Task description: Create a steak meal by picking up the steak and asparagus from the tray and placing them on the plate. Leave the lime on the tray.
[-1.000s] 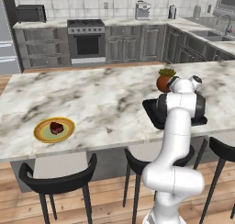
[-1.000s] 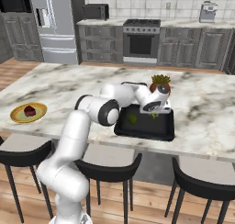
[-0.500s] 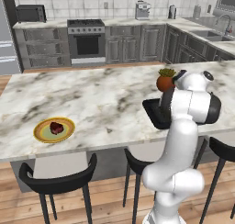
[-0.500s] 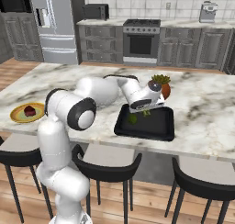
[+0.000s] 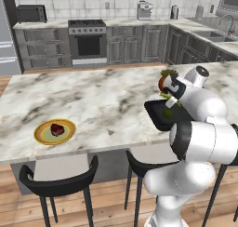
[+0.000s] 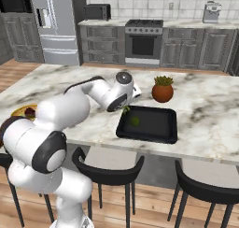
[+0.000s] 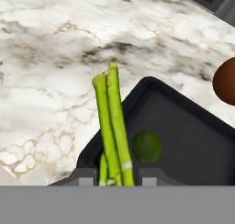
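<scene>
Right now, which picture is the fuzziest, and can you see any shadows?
Hand view: closest and softest, the asparagus and lime have fuzzy edges. Left base view: crisp, with a faint shadow around the plate. Right base view: crisp, the tray looks flat black with no glare.

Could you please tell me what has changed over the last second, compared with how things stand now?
The arm swung round above the tray, carrying the asparagus shut in the jaws of the gripper, lifted off the tray floor. The lime stayed on the tray, the steak on the plate, and the plant pot did not move.
</scene>
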